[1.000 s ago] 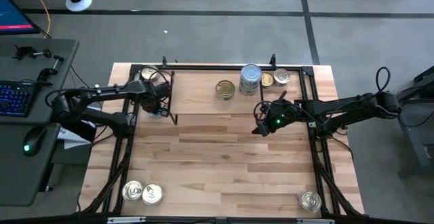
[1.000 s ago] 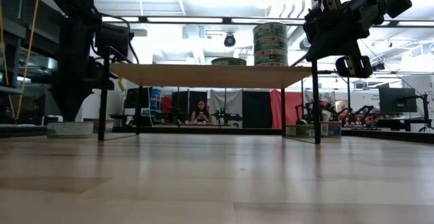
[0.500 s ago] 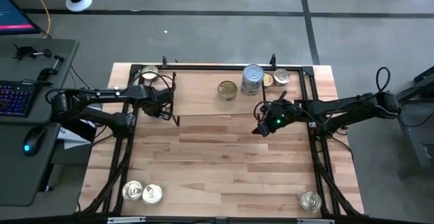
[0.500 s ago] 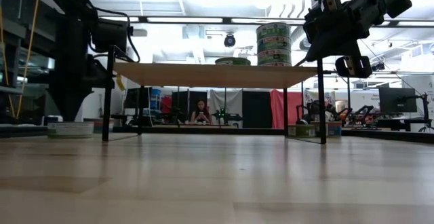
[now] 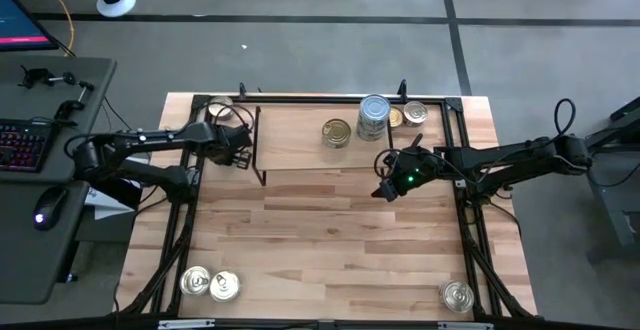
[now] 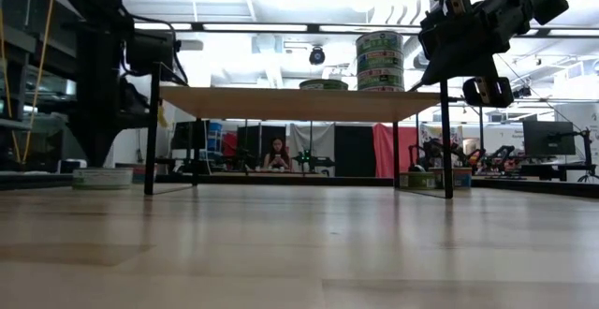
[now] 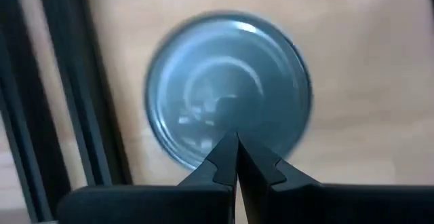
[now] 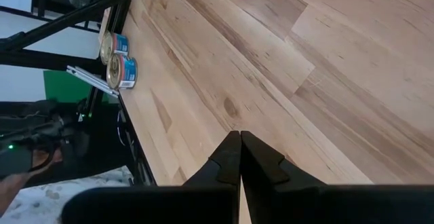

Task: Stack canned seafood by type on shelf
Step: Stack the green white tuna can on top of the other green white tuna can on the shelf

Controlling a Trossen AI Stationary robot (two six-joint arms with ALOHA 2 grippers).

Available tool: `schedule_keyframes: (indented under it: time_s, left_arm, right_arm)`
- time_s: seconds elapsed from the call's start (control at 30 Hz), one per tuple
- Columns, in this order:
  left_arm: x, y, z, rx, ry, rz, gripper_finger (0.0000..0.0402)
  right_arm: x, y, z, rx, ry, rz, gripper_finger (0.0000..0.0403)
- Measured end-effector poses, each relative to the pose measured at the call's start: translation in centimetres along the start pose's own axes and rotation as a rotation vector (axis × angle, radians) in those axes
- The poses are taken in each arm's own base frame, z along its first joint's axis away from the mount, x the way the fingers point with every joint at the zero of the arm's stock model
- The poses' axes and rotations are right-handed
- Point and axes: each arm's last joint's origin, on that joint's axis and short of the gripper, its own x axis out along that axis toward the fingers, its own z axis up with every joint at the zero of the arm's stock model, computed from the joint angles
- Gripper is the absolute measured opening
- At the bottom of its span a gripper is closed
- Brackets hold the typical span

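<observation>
My left gripper (image 7: pixel 235 157), clenched empty, hovers over a pale-blue tin (image 7: pixel 228 88) beside the shelf (image 5: pixel 300 138); next, open and grasp it.

Both end effectors (image 7: pixel 235 157) (image 8: pixel 240 157) closed, empty

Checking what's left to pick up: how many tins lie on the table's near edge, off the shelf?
3: two tins side by side at the near-left corner, one tin at the near-right corner. Others may sit hidden elsewhere.
</observation>
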Motion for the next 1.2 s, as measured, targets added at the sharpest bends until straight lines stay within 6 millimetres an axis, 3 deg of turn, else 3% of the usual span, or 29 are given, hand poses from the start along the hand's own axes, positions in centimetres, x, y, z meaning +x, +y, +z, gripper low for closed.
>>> schedule_keyframes:
  time_s: [0.23,0.4,0.77,1.2]
  left_arm:
    - [1.2,0.4,0.7,-0.097,-0.038,-0.034,0.0000]
    - [1.4,0.6,0.3,-0.062,0.006,-0.042,0.0000]
    - [0.7,0.4,-2.0,0.149,0.139,-0.010,0.0000]
    - [-0.2,-0.6,-4.7,0.190,0.194,0.003,0.0000]
  right_arm:
    - [0.0,0.0,0.0,-0.007,0.000,0.000,0.0000]
    - [0.0,0.0,0.0,-0.007,0.003,0.002,0.0000]
    - [0.0,0.0,0.0,-0.007,0.005,0.003,0.0000]
    - [0.0,0.0,-0.1,-0.007,0.020,0.011,0.0000]
